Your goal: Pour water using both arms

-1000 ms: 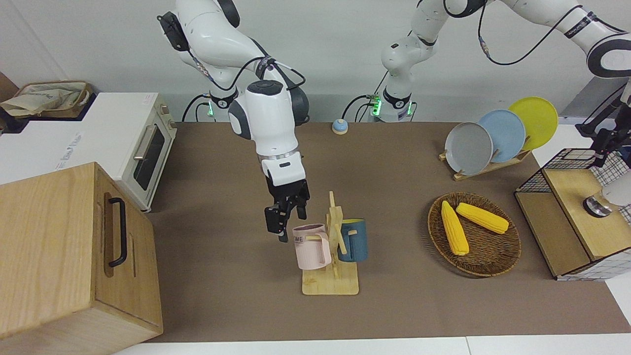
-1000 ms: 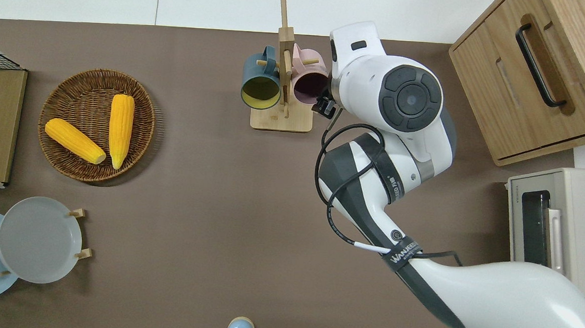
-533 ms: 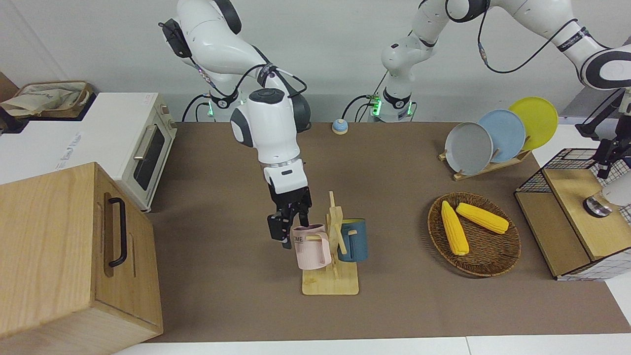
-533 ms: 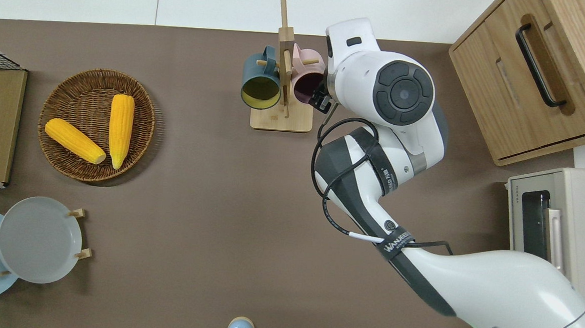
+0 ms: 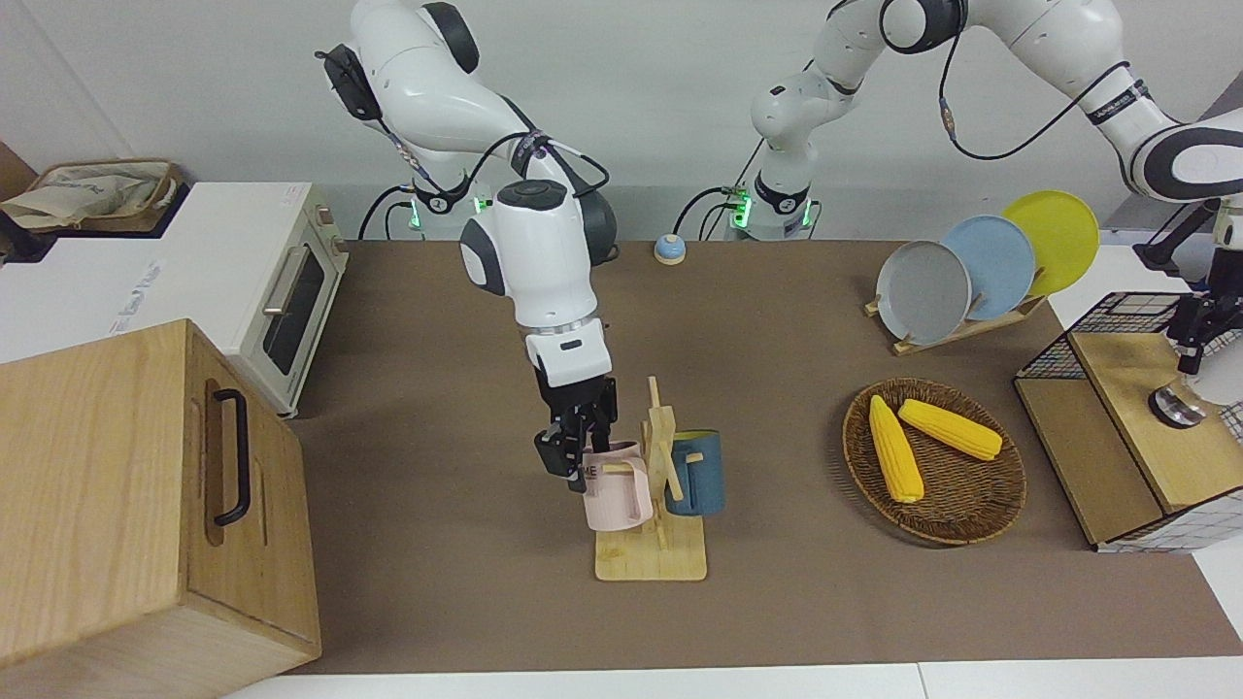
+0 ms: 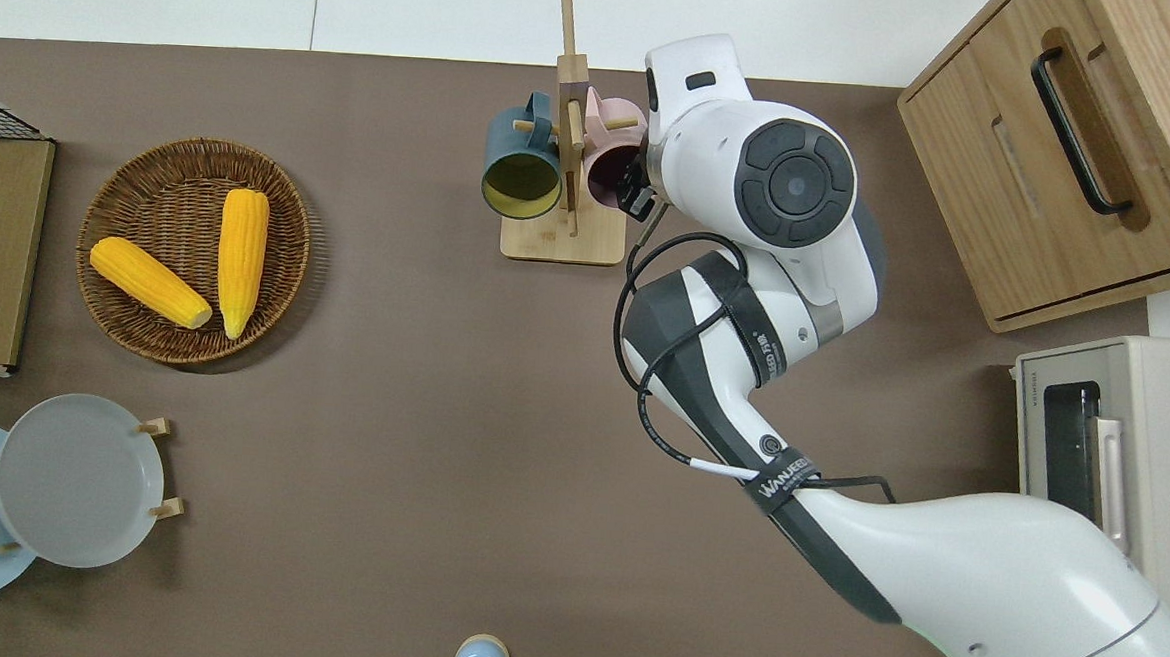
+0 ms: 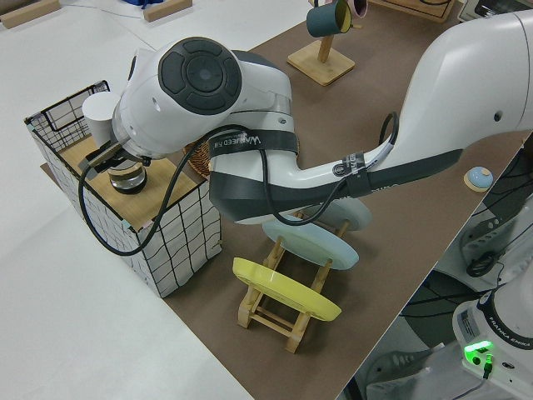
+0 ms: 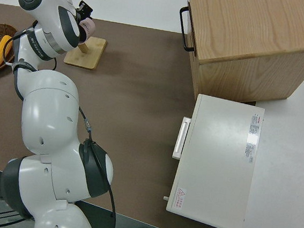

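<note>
On the brown table (image 5: 796, 602), nothing is poured yet: the right gripper (image 5: 575, 449), low centre of the front view, straddles the hanging pink mug's (image 5: 615, 488) rim, while the left gripper (image 5: 1200, 336), finger state unclear, hovers over the wire crate's white pitcher (image 7: 99, 115) at far right.

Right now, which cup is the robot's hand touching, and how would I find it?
Find the wooden mug rack in the middle of the brown table. Two mugs hang there; it is the pink mug, at the right gripper, not the dark blue mug.
</note>
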`<state>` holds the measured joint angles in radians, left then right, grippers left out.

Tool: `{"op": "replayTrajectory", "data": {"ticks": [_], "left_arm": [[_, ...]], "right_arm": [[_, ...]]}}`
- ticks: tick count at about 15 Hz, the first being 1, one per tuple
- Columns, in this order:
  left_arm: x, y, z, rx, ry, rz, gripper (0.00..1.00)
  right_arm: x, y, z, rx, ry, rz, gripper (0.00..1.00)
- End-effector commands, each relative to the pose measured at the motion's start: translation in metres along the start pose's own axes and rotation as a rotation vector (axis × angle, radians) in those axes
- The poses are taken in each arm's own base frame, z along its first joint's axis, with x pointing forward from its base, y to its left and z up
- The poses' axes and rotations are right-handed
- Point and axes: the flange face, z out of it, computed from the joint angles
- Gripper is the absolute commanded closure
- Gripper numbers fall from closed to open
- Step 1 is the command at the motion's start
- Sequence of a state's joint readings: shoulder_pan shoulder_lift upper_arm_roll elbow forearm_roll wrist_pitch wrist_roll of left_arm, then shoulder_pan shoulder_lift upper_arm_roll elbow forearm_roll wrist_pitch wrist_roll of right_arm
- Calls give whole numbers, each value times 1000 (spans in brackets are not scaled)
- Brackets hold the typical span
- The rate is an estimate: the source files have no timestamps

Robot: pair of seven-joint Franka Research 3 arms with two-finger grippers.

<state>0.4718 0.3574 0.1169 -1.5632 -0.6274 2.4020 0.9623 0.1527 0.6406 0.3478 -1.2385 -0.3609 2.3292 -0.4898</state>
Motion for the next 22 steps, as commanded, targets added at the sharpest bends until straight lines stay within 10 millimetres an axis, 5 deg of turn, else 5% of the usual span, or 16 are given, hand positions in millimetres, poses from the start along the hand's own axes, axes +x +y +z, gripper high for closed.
{"op": "replayTrajectory", "data": {"ticks": [1, 10, 12, 18, 19, 22], "left_arm": [[5, 1, 11, 11, 32, 12, 2], [4, -3, 13, 13, 43, -7, 13], [5, -1, 13, 7, 49, -13, 105], [3, -2, 15, 3, 51, -29, 913], [3, -2, 15, 3, 51, -29, 999], [4, -1, 14, 3, 52, -30, 1000]], "right_arm": [[4, 2, 5, -24, 5, 20, 536], [5, -2, 9, -21, 10, 90, 666], [6, -2, 9, -19, 11, 92, 739], [5, -1, 9, -19, 11, 94, 806], [4, 0, 10, -21, 9, 95, 829], [3, 0, 10, -20, 6, 95, 944]]}}
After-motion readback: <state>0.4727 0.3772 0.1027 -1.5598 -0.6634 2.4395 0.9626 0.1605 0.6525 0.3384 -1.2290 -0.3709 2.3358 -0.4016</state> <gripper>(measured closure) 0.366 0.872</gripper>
